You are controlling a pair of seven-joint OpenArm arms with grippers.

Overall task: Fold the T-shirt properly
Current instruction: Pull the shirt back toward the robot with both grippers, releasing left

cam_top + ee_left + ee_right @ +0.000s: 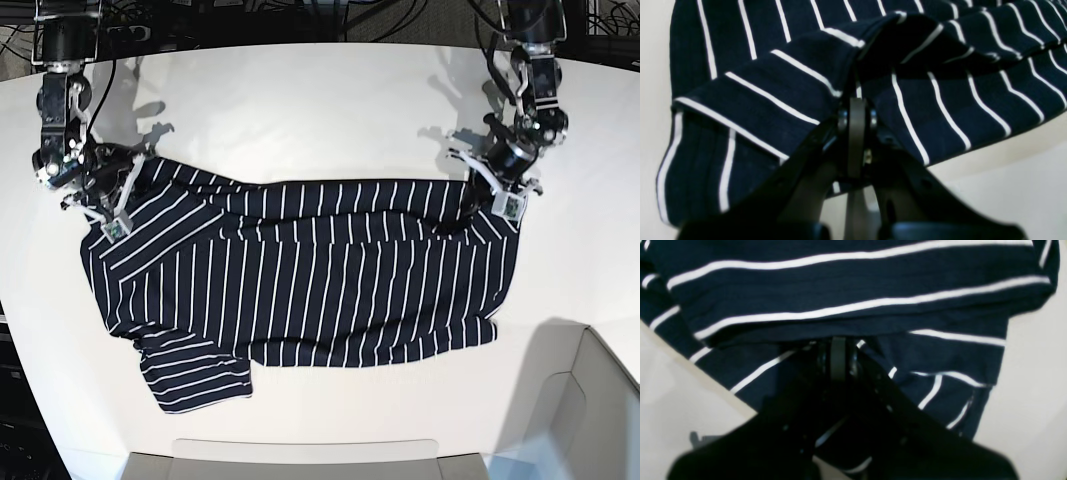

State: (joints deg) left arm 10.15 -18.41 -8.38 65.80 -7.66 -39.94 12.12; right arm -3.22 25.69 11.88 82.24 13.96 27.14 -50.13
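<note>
1. While the T-shirt (300, 275) lies spread across the middle of the white worktop (300, 110), its long axis runs left to right in the base view, with both far corners taken up by the arms.
2. The right end effector (108, 205) sits at the shirt's far-left corner, its jaws closed on a pinch of striped cloth; in the right wrist view the fabric folds over directly above the closed tips (838, 350).
3. The left end effector (492, 192) sits at the far-right corner, likewise clamped on the hem, and the left wrist view shows a lifted fold of shirt draped over the tips (857, 113).
4. From both end effectors the body of the shirt lies toward the near edge of the worktop, so the coming fold probably turns on carrying the far edge nearward over it.
5. Neither arm is nearer; each holds its own corner, well apart.
6. A sleeve (195, 375) juts out at the near left, loose and slightly rumpled.
7. A pale bin (590, 420) shows at the near-right corner; its contents cannot be made out.
</note>
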